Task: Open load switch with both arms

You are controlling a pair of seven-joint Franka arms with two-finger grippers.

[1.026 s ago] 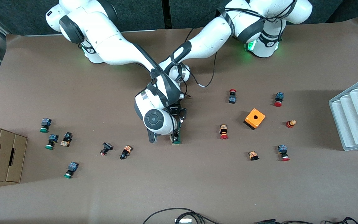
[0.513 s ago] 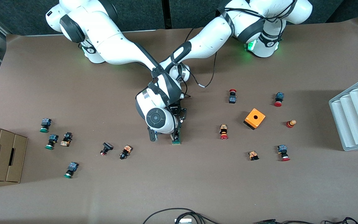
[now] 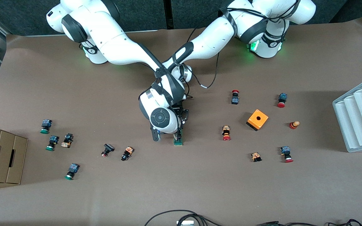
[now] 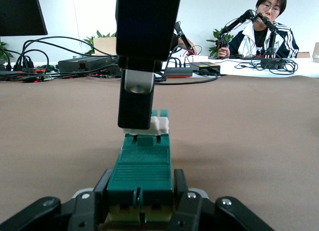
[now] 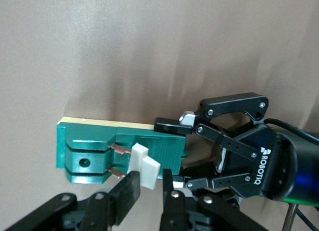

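Observation:
The load switch (image 3: 178, 140) is a dark-green block lying on the brown table in the middle, under both wrists. My left gripper (image 4: 141, 185) is shut on one end of the load switch (image 4: 141, 163), one finger on each long side. My right gripper (image 5: 148, 180) comes down from above, shut on the switch's white piece (image 5: 144, 165) near the left gripper. That piece stands tilted out of the green body (image 5: 99, 151), with two copper blades showing. In the right wrist view the left gripper (image 5: 172, 151) clamps the green body. The front view hides most of both grippers under the right arm's wrist (image 3: 160, 117).
Small red- and green-capped push-buttons lie scattered toward both ends of the table. An orange cube (image 3: 257, 119) sits toward the left arm's end, with a white ribbed tray (image 3: 360, 116) at that edge. Cardboard boxes (image 3: 2, 157) stand at the right arm's end. Cables (image 3: 181, 216) lie at the front edge.
The right arm's wrist has drifted a little toward the bases and the left arm's end. The load switch and the left gripper stay where they were.

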